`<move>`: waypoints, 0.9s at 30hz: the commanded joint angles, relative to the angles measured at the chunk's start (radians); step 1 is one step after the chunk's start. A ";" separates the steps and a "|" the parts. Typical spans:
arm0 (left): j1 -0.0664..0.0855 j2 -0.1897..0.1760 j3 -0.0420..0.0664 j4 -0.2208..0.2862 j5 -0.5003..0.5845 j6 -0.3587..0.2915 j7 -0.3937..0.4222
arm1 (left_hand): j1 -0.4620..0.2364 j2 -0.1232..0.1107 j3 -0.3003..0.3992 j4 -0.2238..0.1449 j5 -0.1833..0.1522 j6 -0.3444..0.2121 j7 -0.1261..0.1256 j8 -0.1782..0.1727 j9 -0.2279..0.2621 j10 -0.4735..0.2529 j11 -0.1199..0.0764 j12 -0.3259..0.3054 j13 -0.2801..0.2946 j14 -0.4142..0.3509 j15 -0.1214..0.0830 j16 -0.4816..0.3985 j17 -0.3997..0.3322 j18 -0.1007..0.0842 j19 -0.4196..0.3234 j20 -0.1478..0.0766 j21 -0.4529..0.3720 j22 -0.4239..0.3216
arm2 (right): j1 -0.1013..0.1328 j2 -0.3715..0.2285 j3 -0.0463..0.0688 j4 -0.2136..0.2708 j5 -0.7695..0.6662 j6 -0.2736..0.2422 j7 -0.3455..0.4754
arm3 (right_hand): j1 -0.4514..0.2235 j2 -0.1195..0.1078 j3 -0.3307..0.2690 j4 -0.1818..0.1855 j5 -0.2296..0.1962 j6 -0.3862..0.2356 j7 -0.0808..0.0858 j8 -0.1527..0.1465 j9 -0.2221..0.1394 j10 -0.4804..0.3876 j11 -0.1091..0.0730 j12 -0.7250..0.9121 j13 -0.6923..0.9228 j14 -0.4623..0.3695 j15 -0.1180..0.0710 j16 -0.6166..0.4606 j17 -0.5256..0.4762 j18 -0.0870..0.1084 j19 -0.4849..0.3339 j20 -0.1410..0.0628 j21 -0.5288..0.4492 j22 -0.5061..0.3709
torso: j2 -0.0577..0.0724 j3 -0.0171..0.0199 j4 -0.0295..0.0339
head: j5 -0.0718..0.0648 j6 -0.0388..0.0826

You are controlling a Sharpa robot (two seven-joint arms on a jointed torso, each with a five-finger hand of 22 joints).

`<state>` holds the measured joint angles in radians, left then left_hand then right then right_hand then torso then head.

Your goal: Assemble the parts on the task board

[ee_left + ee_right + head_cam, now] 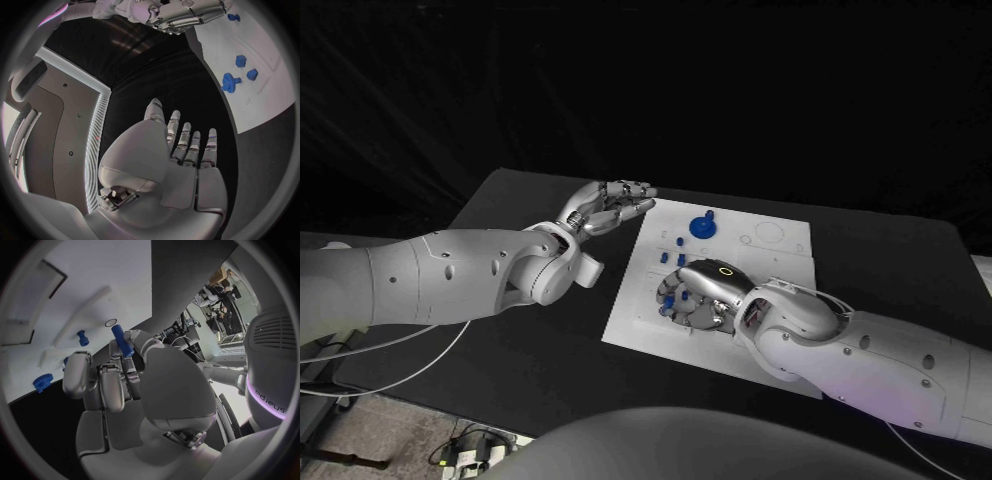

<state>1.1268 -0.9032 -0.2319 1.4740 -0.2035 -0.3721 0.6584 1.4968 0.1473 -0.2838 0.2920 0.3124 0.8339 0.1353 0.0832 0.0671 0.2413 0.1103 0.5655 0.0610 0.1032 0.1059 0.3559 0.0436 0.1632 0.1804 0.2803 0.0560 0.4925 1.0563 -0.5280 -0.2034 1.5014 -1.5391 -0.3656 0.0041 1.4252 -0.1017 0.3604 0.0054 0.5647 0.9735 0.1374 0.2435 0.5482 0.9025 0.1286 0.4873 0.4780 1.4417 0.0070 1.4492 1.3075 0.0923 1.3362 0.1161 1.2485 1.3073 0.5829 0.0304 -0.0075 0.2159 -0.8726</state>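
My right hand [704, 296] rests over the task board [783, 255], pinching a blue peg [119, 338] between thumb and fingers. My left hand [607, 208] hovers beside the board's edge over the table [516, 200], fingers spread, holding nothing. A blue gear [702, 227] sits on the board beyond my right hand.

task board [776, 262]: white rectangular plate, flat on black table, centre, slightly turned
gear part [702, 227]: blue toothed wheel with upright stem, far side of board
small parts [679, 259]: blue pieces, left-middle of board
rod part [120, 340]: blue, slim, pinched in right hand [707, 297] over near-left of board
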 commanded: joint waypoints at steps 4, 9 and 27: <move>0.000 0.002 0.001 0.008 0.015 0.010 0.015 | 0.001 0.008 -0.007 -0.001 0.004 -0.007 -0.003 -0.008 -0.001 -0.012 0.000 -0.007 -0.002 -0.012 0.000 -0.007 -0.001 0.004 -0.011 -0.001 -0.005 -0.004 | -0.012 0.012 0.001 -0.019 -0.047 -0.017 0.025 | 0.000 0.005 0.000 -0.006 -0.006 -0.009 0.001 -0.002 0.001 0.058 -0.054 0.002 0.001 0.007 0.001 0.004 0.018 -0.012 0.003 0.000 0.003 0.158 | 0.000 0.0000 0.0013 | 0.003 0.000; 0.000 0.002 0.001 0.009 0.016 0.015 0.011 | 0.009 0.008 -0.005 -0.001 0.017 -0.008 -0.002 -0.009 -0.001 -0.013 0.002 -0.005 -0.001 -0.012 0.001 -0.005 -0.001 0.006 -0.013 0.000 -0.004 -0.005 | -0.018 0.016 0.001 -0.030 -0.050 -0.029 0.033 | 0.000 0.005 0.000 -0.007 -0.006 -0.009 0.001 -0.003 0.001 0.058 -0.054 0.002 0.001 0.007 0.001 0.004 0.018 -0.012 0.003 0.000 0.003 0.158 | 0.001 -0.0001 0.0013 | 0.005 0.000; 0.000 0.006 0.001 0.008 0.015 0.033 -0.004 | 0.034 0.010 -0.001 -0.001 0.050 -0.006 0.006 -0.009 0.000 -0.002 0.012 0.014 0.001 0.005 0.014 0.029 0.003 0.012 -0.008 0.005 0.002 0.003 | -0.028 0.020 0.001 -0.039 -0.068 -0.040 0.046 | 0.003 0.005 0.002 -0.011 -0.009 -0.012 0.001 -0.006 0.001 0.059 -0.054 0.000 -0.001 0.006 0.001 0.003 0.016 -0.011 0.002 0.000 0.002 0.158 | 0.000 0.0000 0.0005 | 0.009 0.000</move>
<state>1.1268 -0.8997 -0.2319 1.4803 -0.1921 -0.3616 0.6532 1.5195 0.1592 -0.2837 0.2920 0.3573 0.8303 0.1390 0.0793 0.0672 0.2399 0.1158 0.5752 0.0610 0.1052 0.1136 0.3792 0.0456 0.1632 0.1733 0.2801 0.0560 0.4952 1.0301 -0.5096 -0.2030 1.4632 -1.5836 -0.4081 0.0412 1.4223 -0.1046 0.3645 0.0013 0.5596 0.9668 0.1369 0.2435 0.5479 0.9080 0.1231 0.4857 0.4766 1.4417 0.0070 1.4492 1.3081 0.0923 1.3362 0.1161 1.2485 1.3078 0.5830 0.0303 -0.0067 0.2245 -0.8726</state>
